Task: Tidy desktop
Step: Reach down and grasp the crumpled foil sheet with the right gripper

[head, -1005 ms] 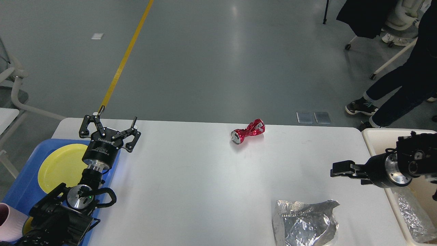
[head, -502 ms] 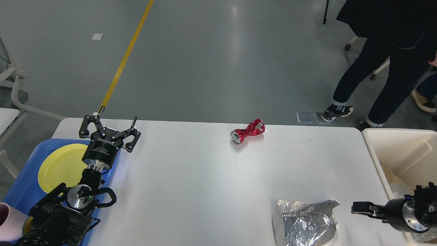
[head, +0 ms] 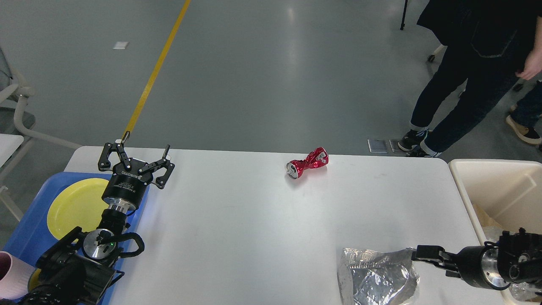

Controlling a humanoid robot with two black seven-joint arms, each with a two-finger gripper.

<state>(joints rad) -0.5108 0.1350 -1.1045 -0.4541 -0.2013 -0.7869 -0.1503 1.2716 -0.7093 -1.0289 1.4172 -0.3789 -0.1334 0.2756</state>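
Note:
The white desktop (head: 237,220) holds a crushed red can (head: 307,162) lying near the far edge and a crumpled silver foil bag (head: 377,279) at the front right. My left gripper (head: 141,148) is open and empty, held above the desktop's left end beside the blue tray. My right gripper (head: 420,253) reaches in low from the right, its tip at the foil bag's upper right corner. It is seen edge-on, so its fingers cannot be told apart.
A blue tray (head: 25,228) at the left holds a yellow plate (head: 74,205) and a pink cup (head: 10,275). A cream-white bin (head: 495,186) with foil trash inside stands at the right. A person (head: 461,80) stands behind the far right corner.
My right arm dropped from above the bin's edge to low at the front right, then moved left to the foil bag. A person moved about at the back right. The left arm stayed still.

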